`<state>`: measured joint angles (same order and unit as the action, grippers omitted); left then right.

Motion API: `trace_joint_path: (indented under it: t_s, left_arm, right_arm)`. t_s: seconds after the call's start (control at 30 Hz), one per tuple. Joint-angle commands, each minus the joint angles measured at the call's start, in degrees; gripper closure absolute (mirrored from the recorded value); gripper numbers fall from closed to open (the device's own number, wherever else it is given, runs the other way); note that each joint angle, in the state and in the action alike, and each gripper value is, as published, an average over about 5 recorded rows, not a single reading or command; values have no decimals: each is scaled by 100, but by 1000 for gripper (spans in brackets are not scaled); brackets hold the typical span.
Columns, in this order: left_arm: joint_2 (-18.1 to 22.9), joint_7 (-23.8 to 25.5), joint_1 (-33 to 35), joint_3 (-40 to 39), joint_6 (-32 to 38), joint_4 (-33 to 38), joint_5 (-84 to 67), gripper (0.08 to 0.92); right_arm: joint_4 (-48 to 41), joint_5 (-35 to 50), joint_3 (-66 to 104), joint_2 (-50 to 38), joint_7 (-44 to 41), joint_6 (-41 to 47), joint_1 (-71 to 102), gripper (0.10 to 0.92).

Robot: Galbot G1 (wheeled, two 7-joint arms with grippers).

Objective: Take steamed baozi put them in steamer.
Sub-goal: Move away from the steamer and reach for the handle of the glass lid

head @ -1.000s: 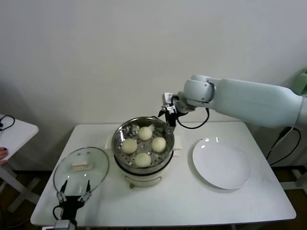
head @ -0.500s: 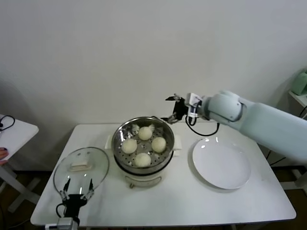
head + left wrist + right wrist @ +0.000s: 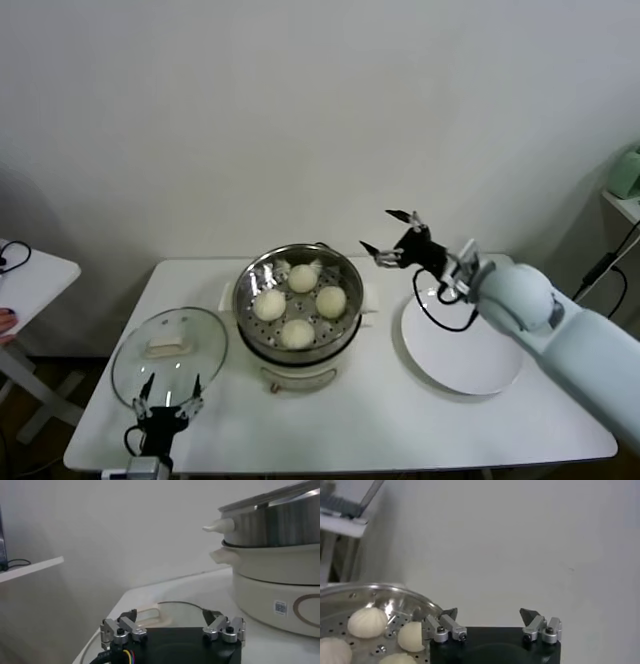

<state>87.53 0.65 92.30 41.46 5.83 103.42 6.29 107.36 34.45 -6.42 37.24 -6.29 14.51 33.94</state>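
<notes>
**All four buns seated in the steamer, both hands empty**

The right hand (image 3: 392,233) is seen raised in the air, fingers spread and nothing grasped, between the round shiny stainless-steel steamer (image 3: 298,300) and the flat round white plate (image 3: 461,341), well above the plate's far rim. The plate lies bare. Four small off-white dome-shaped steamed baozi (image 3: 299,304) are seated on the perforated tray inside the steamer, spaced apart, presumably so steam can pass between them. The transfer is judged complete. The left hand (image 3: 167,398) is parked low at the front edge of the white counter (image 3: 370,425), released, beside the round glass lid (image 3: 168,352), which is laid flat, likely kept ready for covering the steamer.
</notes>
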Motion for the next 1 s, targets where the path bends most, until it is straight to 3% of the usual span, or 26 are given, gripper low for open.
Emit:
trace_joint_path:
  t_s: [0.03, 0.5, 0.7, 0.8, 1.0]
  left_arm:
    - [0, 1, 11, 3, 17, 23, 11, 177]
    - [-91, -15, -45, 117, 69, 67, 75, 177]
    - [-286, -155, -105, 218, 265, 25, 968, 177]
    - [-414, -389, -140, 254, 460, -63, 1826, 177]
    - [-568, -1366, -261, 322, 799, -383, 4294, 177]
  right_arm:
    - [664, -251, 3216, 959, 289, -1064, 4094, 203]
    - [717, -544, 4009, 2784, -430, -2248, 5951, 203]
    - [681, -762, 3935, 3227, -402, -2460, 6119, 203]
    - [592, -956, 3840, 3418, -356, -2635, 6133, 203]
    - [356, -1221, 3707, 3708, -283, -3030, 6137, 203]
